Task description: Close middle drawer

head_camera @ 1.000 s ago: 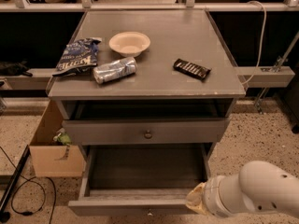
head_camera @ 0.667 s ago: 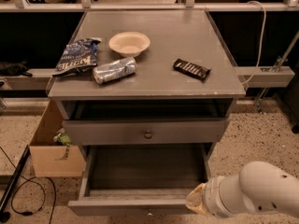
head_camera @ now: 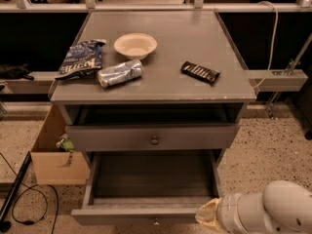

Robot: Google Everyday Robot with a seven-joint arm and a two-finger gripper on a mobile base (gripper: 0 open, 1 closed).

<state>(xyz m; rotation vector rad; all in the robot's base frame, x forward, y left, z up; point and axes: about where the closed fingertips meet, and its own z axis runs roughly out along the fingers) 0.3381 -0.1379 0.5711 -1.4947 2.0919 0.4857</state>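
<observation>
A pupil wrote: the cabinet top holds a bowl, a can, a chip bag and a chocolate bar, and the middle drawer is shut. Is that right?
Yes. The camera view shows the middle drawer pulled wide open, with the claw by its front right corner. The rest holds.

Pincer [head_camera: 208,215] low, bottom right corner

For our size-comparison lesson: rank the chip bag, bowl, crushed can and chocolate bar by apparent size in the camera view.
Largest: chip bag
Then bowl and crushed can, too alike to rank
Smallest: chocolate bar
The gripper is by the middle drawer front.
</observation>
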